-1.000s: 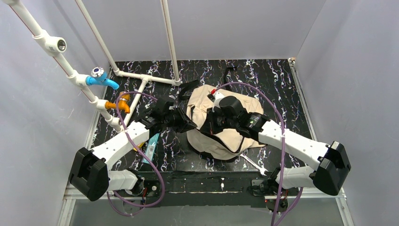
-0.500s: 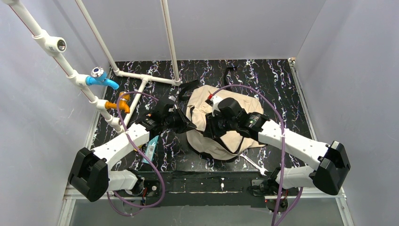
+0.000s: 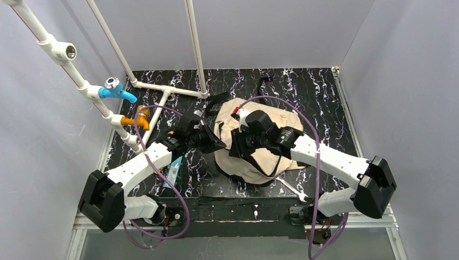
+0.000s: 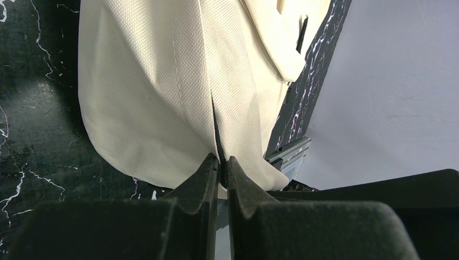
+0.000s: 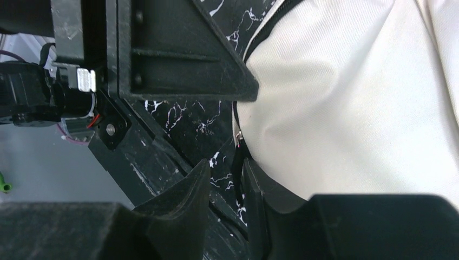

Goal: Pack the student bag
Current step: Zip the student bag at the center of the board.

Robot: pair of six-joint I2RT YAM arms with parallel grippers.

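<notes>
The beige student bag (image 3: 258, 158) lies flat in the middle of the black marbled table. My left gripper (image 3: 220, 145) is at the bag's left edge, shut on a fold of its beige fabric along a seam (image 4: 222, 162); the bag fills the left wrist view (image 4: 146, 81). My right gripper (image 3: 238, 149) is over the bag's left part, close to the left gripper. Its jaws stand a little apart, with a black zipper pull (image 5: 238, 157) hanging between them at the edge of the bag (image 5: 352, 108), close to the right finger.
A teal packet (image 3: 174, 169) lies on the table under the left arm. White pipes with a blue valve (image 3: 116, 90) and an orange valve (image 3: 138, 120) stand at the back left. A white object (image 3: 292, 188) lies near the front edge. A black strap (image 3: 264, 82) trails behind the bag.
My right gripper has dropped and turned slightly over the bag, near the left gripper. The left gripper has stayed on the bag's edge.
</notes>
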